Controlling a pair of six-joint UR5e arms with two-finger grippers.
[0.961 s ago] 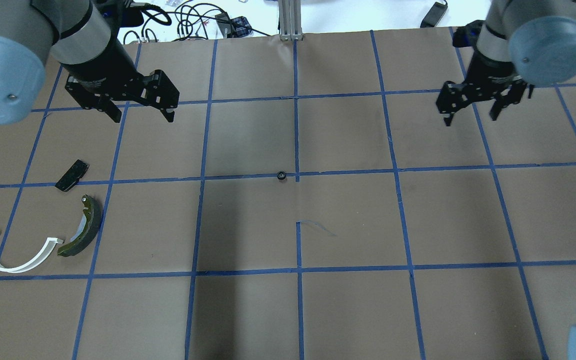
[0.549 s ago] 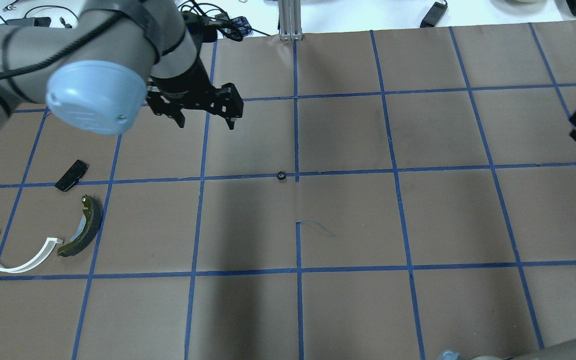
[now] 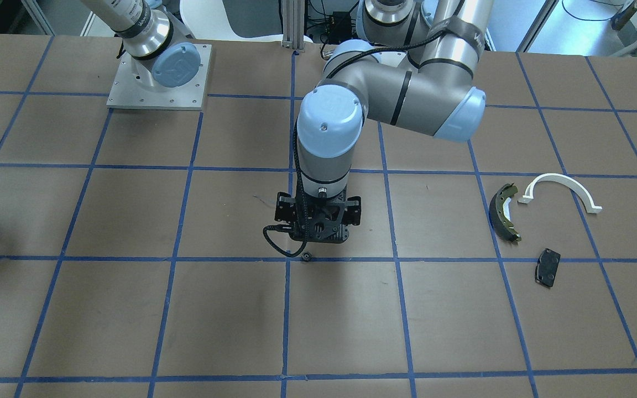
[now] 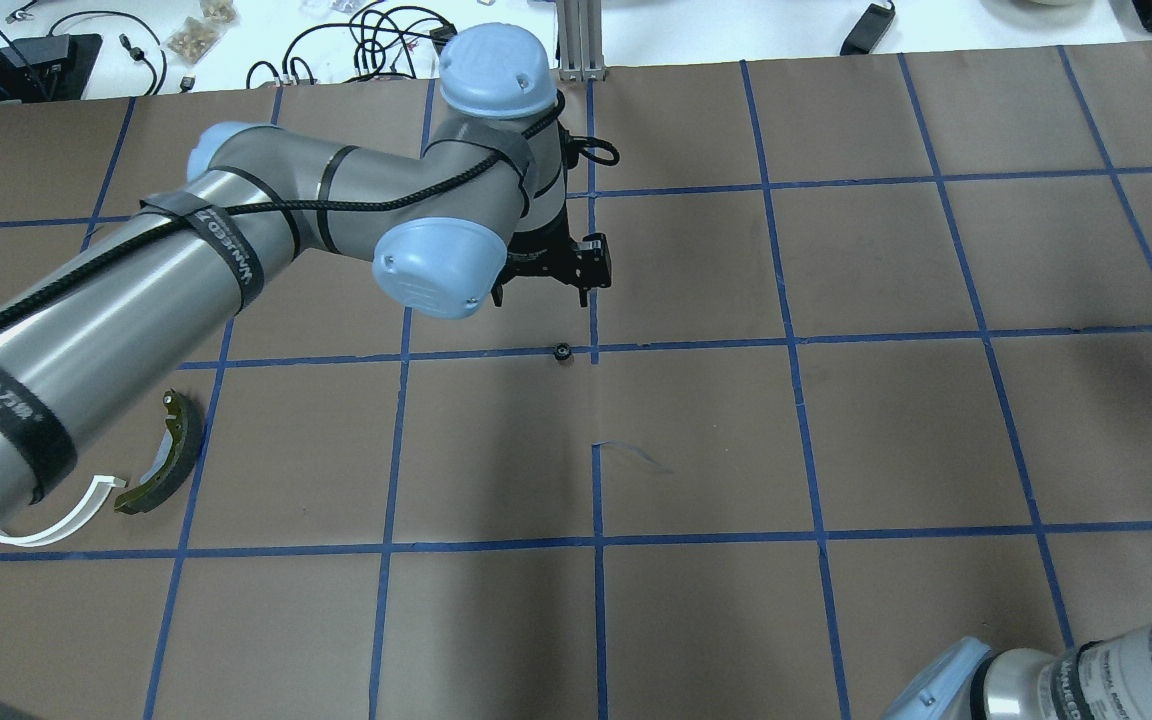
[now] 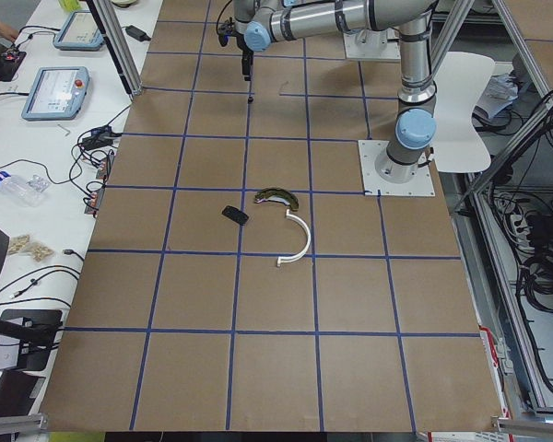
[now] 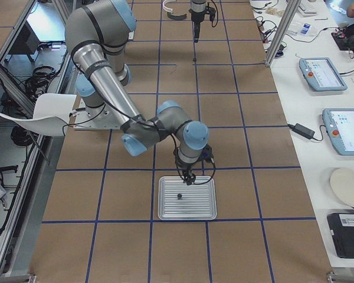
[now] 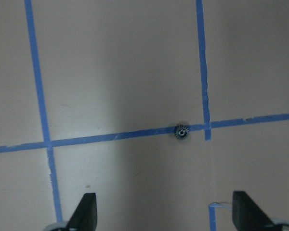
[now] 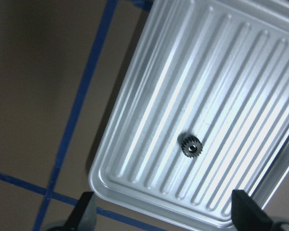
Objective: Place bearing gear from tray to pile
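Observation:
One small black bearing gear (image 8: 190,146) lies in the ribbed metal tray (image 8: 149,120), which stands off to the robot's right (image 6: 187,212). My right gripper (image 8: 164,216) hangs open and empty just above it (image 6: 189,180). A second small gear (image 4: 562,350) lies on a blue tape crossing at the table's middle (image 7: 182,131). My left gripper (image 4: 542,297) hovers open and empty just behind it (image 7: 166,216). The pile is at the left: a brake shoe (image 4: 171,460), a white arc (image 4: 66,520) and a black plate (image 3: 547,267), which my left arm hides in the overhead view.
The table is brown paper with a blue tape grid. My left arm (image 4: 236,260) stretches across the left half. An aluminium post (image 4: 581,40) stands at the far edge. Cables and tablets lie beyond the table's edge (image 5: 64,92).
My left arm has swung right from the back left to above the gear at the table's middle. My right gripper has moved out of the overhead view to the right.

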